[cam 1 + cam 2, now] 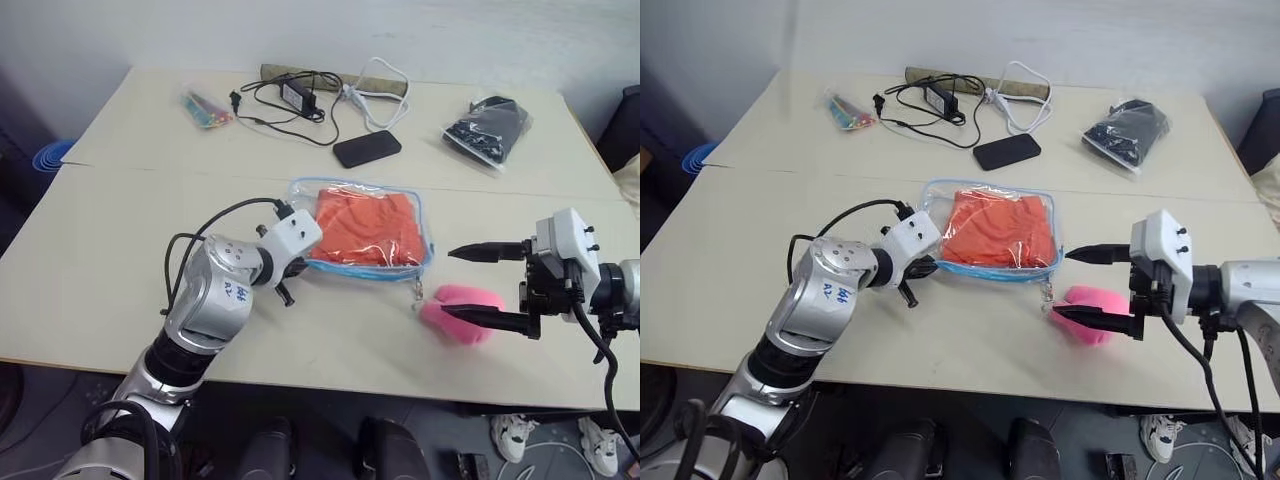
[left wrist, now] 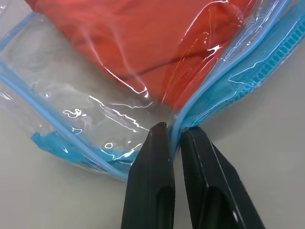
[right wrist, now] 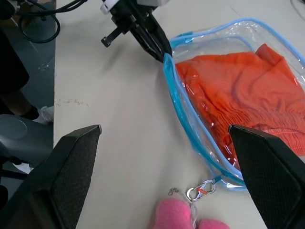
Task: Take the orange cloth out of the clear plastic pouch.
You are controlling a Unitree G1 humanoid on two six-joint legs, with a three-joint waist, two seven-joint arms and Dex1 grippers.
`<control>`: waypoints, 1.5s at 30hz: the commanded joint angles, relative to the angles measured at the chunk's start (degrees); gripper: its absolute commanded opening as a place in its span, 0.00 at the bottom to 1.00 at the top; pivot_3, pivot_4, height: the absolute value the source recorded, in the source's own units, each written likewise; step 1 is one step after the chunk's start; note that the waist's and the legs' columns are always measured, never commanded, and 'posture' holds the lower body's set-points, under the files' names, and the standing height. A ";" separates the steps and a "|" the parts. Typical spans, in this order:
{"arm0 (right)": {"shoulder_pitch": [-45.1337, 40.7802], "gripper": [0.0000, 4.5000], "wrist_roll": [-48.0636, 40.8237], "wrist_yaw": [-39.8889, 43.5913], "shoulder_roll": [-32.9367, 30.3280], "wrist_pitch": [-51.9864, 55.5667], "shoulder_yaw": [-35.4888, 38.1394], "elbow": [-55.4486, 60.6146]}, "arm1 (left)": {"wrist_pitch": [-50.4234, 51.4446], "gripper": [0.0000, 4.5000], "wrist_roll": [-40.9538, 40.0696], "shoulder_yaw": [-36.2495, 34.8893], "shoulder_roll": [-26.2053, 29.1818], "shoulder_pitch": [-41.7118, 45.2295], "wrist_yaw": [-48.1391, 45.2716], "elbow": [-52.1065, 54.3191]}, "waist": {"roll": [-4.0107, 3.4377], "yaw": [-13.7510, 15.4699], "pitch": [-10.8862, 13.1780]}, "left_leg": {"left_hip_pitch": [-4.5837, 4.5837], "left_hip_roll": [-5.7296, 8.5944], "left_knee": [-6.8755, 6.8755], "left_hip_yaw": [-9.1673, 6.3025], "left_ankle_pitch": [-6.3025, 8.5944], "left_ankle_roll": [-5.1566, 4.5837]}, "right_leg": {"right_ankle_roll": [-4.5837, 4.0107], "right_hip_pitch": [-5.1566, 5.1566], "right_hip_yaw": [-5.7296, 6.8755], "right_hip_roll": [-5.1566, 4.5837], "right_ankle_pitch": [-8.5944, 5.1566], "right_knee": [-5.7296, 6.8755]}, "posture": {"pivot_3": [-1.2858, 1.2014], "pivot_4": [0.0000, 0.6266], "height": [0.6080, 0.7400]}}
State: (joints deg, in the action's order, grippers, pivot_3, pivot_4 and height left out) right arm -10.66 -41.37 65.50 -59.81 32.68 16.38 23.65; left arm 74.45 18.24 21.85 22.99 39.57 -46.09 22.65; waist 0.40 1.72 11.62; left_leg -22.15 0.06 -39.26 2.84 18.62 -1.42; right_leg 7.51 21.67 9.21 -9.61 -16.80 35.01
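Table (image 1: 120,300): pale cream top with a seam running across it, just behind the clear plastic pouch.
Clear plastic pouch (image 1: 425,235): glossy, see-through, rectangular with rounded corners and light blue trim; it lies flat near the middle of the table, with a small clip (image 3: 201,190) dangling from its corner nearest the pink plush.
Orange cloth (image 1: 365,228): bright orange, soft and creased in folds; it sits wholly inside the pouch and fills most of it.
Left gripper (image 2: 175,136): its 2 black fingers are pinched together on the blue-trimmed edge of the pouch, at the front left corner.
Right gripper (image 1: 490,285): jaws spread wide and holding nothing; it hovers beside the pouch's other end, 1 finger above the pink plush.
Pink plush (image 1: 458,312): small rounded lump on the table just beside the pouch's clip corner.
Black bag (image 1: 487,132): clear packet of dark items, well behind the pouch.
Black phone (image 1: 367,148): lies flat behind the pouch.
Cables (image 1: 300,100): black adapter lead and a white cord, behind the phone.
Coloured bits (image 1: 205,108): tiny bag, well behind the pouch.
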 commanded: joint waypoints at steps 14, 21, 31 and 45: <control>-1.92 1.00 3.39 -0.94 1.31 -2.07 -0.37 -2.15 | 0.65 0.56 -8.99 2.12 9.44 -2.74 5.54 9.62 | 0.00 0.00 0.00 | 0.00 0.02 0.01 -0.01 0.00 0.00 | -0.01 -0.01 -0.02 -0.01 0.00 -0.03 | 0.52 0.24 1.00; 2.04 1.00 5.32 -0.38 0.71 -2.86 1.11 -4.91 | -2.77 0.99 -18.98 -20.55 2.53 -2.13 5.63 12.59 | 0.01 0.34 0.00 | -0.03 0.03 0.01 -0.03 0.00 0.00 | 0.00 -0.02 0.00 -0.02 0.00 -0.04 | 0.52 0.24 1.00; -0.41 1.00 13.80 6.70 -1.19 -12.05 -2.36 -22.77 | -15.10 0.99 -43.55 -39.76 21.25 -16.42 -19.95 12.68 | -0.10 -0.46 -0.04 | 0.12 0.00 0.08 0.10 -0.01 0.02 | -0.03 -0.02 -0.07 0.00 -0.01 -0.04 | 0.52 0.24 1.00; 0.23 1.00 16.03 19.06 -5.76 -11.48 -6.13 -28.61 | -24.18 0.99 -57.25 -45.16 39.98 -24.12 -32.95 6.64 | -0.25 -0.37 -0.03 | 0.12 -0.01 0.10 0.05 0.01 0.04 | -0.03 -0.06 -0.02 0.00 -0.01 -0.09 | 0.52 0.24 1.00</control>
State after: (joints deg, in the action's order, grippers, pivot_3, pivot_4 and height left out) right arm -10.49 -25.70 83.63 -65.00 21.72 10.69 -5.77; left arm 51.78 -38.00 -23.42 61.89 14.87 -78.93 30.07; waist 0.15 1.35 11.59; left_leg -22.02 0.06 -39.16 2.91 18.64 -1.38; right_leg 7.48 21.61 9.16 -9.60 -16.81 34.94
